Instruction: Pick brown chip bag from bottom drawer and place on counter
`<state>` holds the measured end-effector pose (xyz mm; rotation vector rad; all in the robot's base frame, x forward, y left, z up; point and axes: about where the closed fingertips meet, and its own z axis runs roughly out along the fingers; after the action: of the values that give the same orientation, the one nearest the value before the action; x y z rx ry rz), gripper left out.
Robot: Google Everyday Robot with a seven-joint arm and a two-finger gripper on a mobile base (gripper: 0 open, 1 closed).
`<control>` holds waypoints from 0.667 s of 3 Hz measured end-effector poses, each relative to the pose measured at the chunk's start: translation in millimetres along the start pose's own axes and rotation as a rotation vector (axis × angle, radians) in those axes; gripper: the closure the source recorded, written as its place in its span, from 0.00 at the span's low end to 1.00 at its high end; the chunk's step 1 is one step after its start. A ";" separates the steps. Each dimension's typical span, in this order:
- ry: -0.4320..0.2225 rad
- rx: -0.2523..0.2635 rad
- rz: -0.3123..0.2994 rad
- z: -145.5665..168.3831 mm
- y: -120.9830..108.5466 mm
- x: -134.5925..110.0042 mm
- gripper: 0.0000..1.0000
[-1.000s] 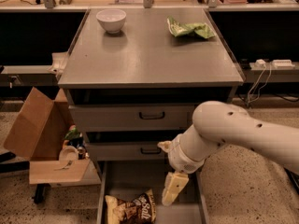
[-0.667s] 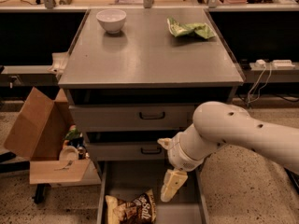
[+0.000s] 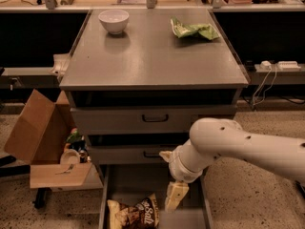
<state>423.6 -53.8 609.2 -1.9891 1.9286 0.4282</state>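
We're hovering gripper [image 3: 175,195] over btm drawer [image 3: 138,185], just right of bag [image 3: 135,214]; it's open.

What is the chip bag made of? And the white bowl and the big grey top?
Brown chip bag: probably thin plastic film, crinkly and slightly shiny.
Bowl: smooth white, ceramic or plastic.
Counter: likely metal, with a dull grey sheen.
The pincer hangs over the bottom drawer, beside the bag.

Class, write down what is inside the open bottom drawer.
The bottom drawer holds the brown chip bag, front left on its floor. The gripper hangs just right of the bag. The arm hides the right rear corner; the front is out of view.
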 end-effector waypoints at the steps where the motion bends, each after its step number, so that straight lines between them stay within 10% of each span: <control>1: -0.001 -0.003 -0.027 59.0 -6.2 32.7 0.00; 2: -0.026 0.002 -0.043 114.3 -8.5 51.6 0.00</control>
<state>435.9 -49.6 484.2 -2.0097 1.8662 0.4392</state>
